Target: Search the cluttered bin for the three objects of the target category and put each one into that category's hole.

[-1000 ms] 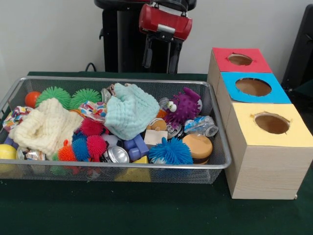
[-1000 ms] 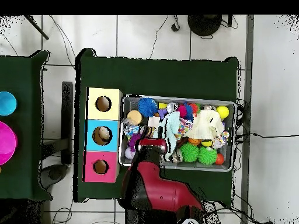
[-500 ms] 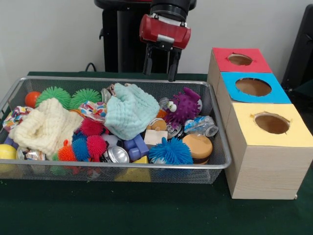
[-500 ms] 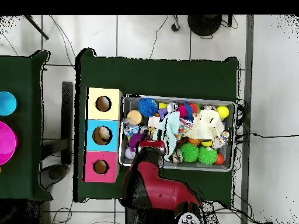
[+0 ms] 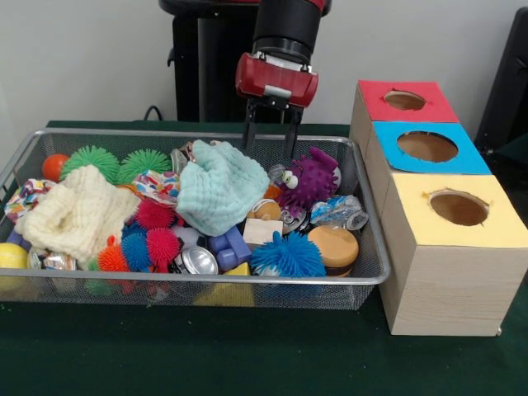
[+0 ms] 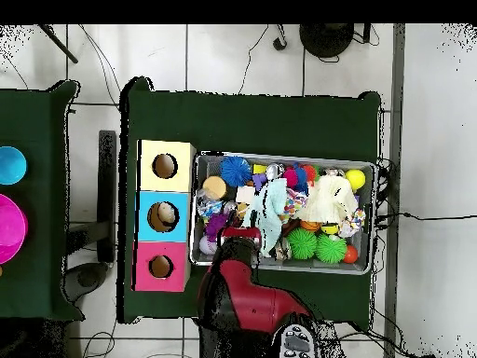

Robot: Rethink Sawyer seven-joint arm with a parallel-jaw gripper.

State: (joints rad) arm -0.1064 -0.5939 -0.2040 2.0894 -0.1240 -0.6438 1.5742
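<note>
A wire bin holds a jumble of toys, cloths and cans. My gripper hangs open and empty over the bin's back edge. Its fingertips are just above a teal cloth and a purple spiky toy. A cream cloth covers the left part. A blue spiky ball, pink spiky balls, green spiky balls, a crushed can and a silver can show among the rest. From overhead, the red arm ends in the gripper at the bin's near-left corner.
Three boxes with round holes stand in a row right of the bin: red, blue, yellow. Overhead, they sit left of the bin, the blue hole with something pale inside. A side table carries a blue dish and a pink one.
The gripper has come down from above the bin's back rim until its tips reach just over the clutter. It stayed open. Nothing in the bin has moved.
</note>
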